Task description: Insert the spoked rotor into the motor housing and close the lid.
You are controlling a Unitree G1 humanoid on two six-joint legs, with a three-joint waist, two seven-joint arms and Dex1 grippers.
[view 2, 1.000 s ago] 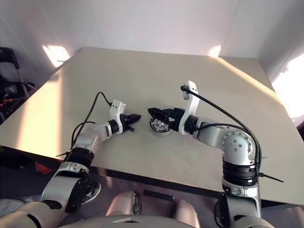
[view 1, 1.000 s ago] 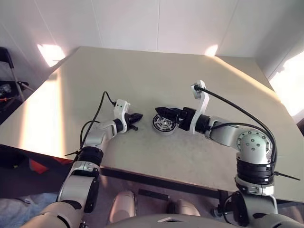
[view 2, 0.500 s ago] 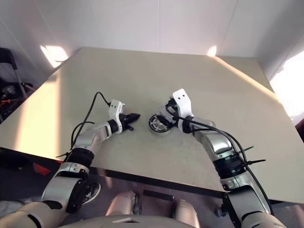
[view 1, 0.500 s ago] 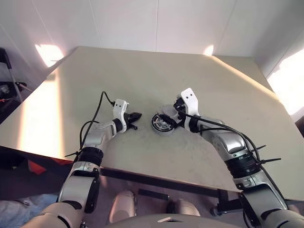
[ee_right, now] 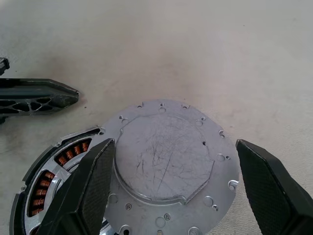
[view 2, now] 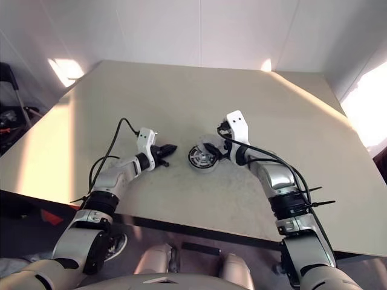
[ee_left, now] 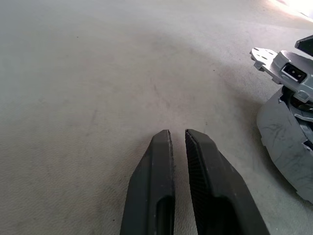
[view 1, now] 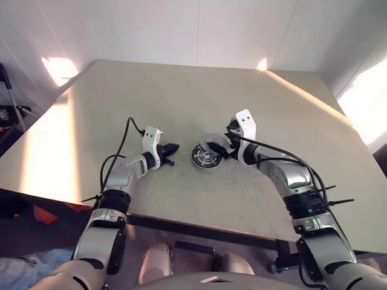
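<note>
The motor housing [view 1: 205, 158] lies mid-table, and its copper-red windings [ee_right: 73, 154] show inside a dark rim. The lid [ee_right: 164, 156], a scratched silver-grey disc, hangs tilted over the housing's far side and covers part of it. My right gripper [ee_right: 174, 142] spans the lid at full width, one finger [ee_right: 88, 191] on each side of its edge, and also shows in the head view [view 1: 220, 145]. My left gripper [ee_left: 177, 133] rests shut and empty on the table just left of the housing [view 1: 175, 147]. The spoked rotor is partly hidden.
The beige table [view 1: 181, 90] has bare surface all around the parts, and its front edge runs close to me. Dark equipment [view 1: 7, 112] stands off the table's left side. A black cable [view 1: 124, 142] loops over my left forearm.
My right wrist has rolled and the arm has dropped, bringing the open gripper down around the lid with its flat grey face now showing. The left gripper stayed put.
</note>
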